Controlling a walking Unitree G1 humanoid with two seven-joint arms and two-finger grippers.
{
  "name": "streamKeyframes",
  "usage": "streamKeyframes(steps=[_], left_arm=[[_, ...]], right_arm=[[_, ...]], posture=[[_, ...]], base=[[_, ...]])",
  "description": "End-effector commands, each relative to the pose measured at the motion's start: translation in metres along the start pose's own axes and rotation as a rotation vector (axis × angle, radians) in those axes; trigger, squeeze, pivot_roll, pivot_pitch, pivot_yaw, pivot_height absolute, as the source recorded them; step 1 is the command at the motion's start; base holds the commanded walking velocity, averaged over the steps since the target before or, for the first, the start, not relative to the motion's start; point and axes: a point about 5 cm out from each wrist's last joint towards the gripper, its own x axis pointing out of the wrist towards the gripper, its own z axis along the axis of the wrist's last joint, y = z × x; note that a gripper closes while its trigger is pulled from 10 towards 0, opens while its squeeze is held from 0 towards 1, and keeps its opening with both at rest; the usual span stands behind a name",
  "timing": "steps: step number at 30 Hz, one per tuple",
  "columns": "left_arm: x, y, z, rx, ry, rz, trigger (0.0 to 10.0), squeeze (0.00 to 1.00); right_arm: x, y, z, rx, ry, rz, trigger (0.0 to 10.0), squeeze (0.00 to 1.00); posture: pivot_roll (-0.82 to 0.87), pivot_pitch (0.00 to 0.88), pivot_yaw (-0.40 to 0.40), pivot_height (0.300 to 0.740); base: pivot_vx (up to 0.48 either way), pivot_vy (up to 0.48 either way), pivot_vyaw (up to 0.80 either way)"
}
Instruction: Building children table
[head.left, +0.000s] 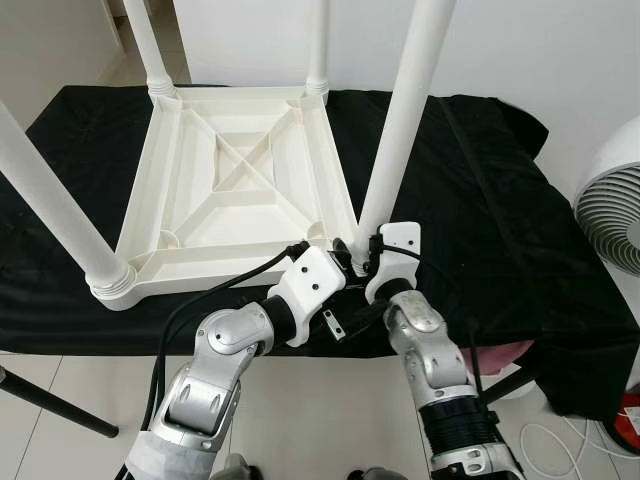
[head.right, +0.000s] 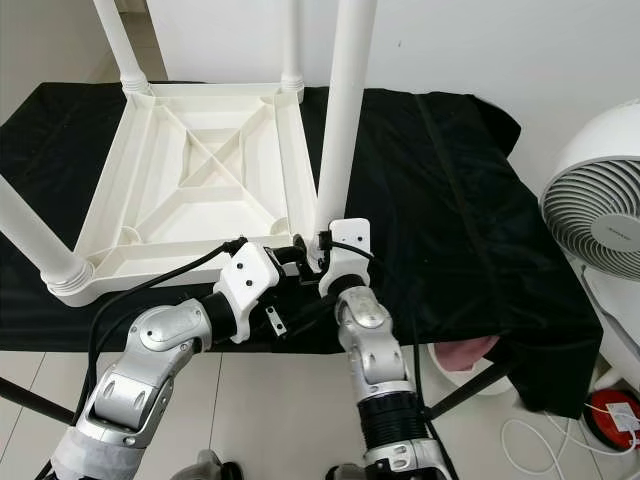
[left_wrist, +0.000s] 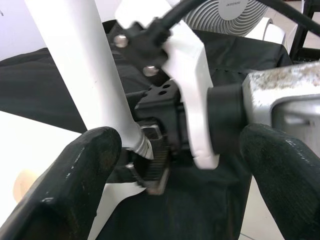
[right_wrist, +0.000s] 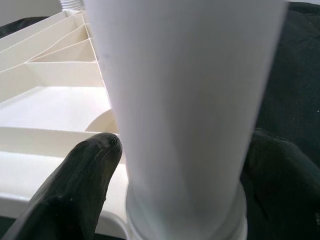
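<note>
A white plastic children's table (head.left: 240, 190) lies upside down on a black cloth (head.left: 480, 200). Three legs stand in its corners: near left (head.left: 50, 200), far left (head.left: 148, 45) and far right (head.left: 318, 45). A fourth leg (head.left: 405, 120) stands upright at the near right corner. My right gripper (right_wrist: 185, 142) is open around that leg just above its ribbed base, one black finger (right_wrist: 85, 185) on each side. My left gripper (left_wrist: 182, 150) is open close beside it, its fingers (left_wrist: 85, 170) spread around the leg's foot and the right wrist's white mount (head.left: 400, 245).
A white floor fan (head.left: 610, 205) stands to the right of the cloth-covered table. A pink object (head.left: 500, 352) shows under the cloth's near right edge. A black bar (head.left: 50, 400) slants over the tiled floor at the lower left. Cables lie at the lower right.
</note>
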Motion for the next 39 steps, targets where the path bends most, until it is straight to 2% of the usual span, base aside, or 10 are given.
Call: streamKeyframes(steps=[1, 5, 13, 28, 29, 30, 31, 33, 34, 39], left_arm=[[0.001, 0.003, -0.003, -0.009, 0.01, 0.072, 10.0, 0.0], [0.001, 0.003, -0.004, -0.007, 0.011, 0.073, 10.0, 0.0], [0.001, 0.005, -0.003, -0.005, 0.011, 0.072, 10.0, 0.0], [0.001, 0.008, -0.001, 0.001, 0.007, 0.078, 10.0, 0.0], [0.002, 0.008, -0.001, 0.001, 0.006, 0.079, 10.0, 0.0], [0.002, 0.008, -0.001, 0.001, 0.006, 0.079, 10.0, 0.0], [0.002, 0.008, -0.001, 0.001, 0.005, 0.079, 10.0, 0.0], [0.003, 0.008, 0.0, 0.002, 0.004, 0.079, 10.0, 0.0], [0.003, 0.008, 0.0, 0.002, 0.002, 0.08, 10.0, 0.0], [0.003, 0.008, 0.001, 0.001, -0.001, 0.085, 10.0, 0.0]], right_arm=[[0.0, -0.002, 0.001, -0.003, 0.007, 0.033, 10.0, 0.0], [-0.002, -0.018, 0.007, -0.119, 0.021, 0.281, 10.0, 0.0], [0.003, -0.033, 0.012, -0.257, 0.039, 0.495, 10.0, 0.0], [0.026, -0.033, 0.012, -0.339, 0.08, 0.617, 10.0, 0.0], [0.028, -0.033, 0.01, -0.334, 0.087, 0.619, 4.5, 0.0], [0.028, -0.033, 0.01, -0.334, 0.087, 0.619, 4.5, 0.0], [0.029, -0.032, 0.009, -0.33, 0.091, 0.621, 2.2, 0.0], [0.03, -0.031, 0.007, -0.33, 0.095, 0.623, 2.0, 0.0], [0.031, -0.03, 0.004, -0.323, 0.1, 0.624, 0.0, 0.0], [0.03, -0.027, -0.003, -0.299, 0.109, 0.624, 0.0, 0.0]], posture=[[-0.08, 0.037, 0.007, 0.74], [-0.08, 0.032, 0.006, 0.74], [-0.08, 0.041, 0.022, 0.74], [-0.07, 0.041, 0.029, 0.74], [-0.07, 0.041, 0.029, 0.74], [-0.07, 0.041, 0.029, 0.74], [-0.07, 0.041, 0.029, 0.74], [-0.07, 0.04, 0.027, 0.74], [-0.07, 0.041, 0.023, 0.74], [-0.08, 0.046, 0.02, 0.74]], base=[[0.0, 0.0, 0.0], [0.0, 0.0, 0.0], [0.0, 0.0, 0.0], [0.0, 0.0, 0.0], [0.0, 0.0, 0.0], [0.0, 0.0, 0.0], [0.0, 0.0, 0.0], [0.0, 0.0, 0.0], [0.0, 0.0, 0.0], [0.0, 0.0, 0.0]])
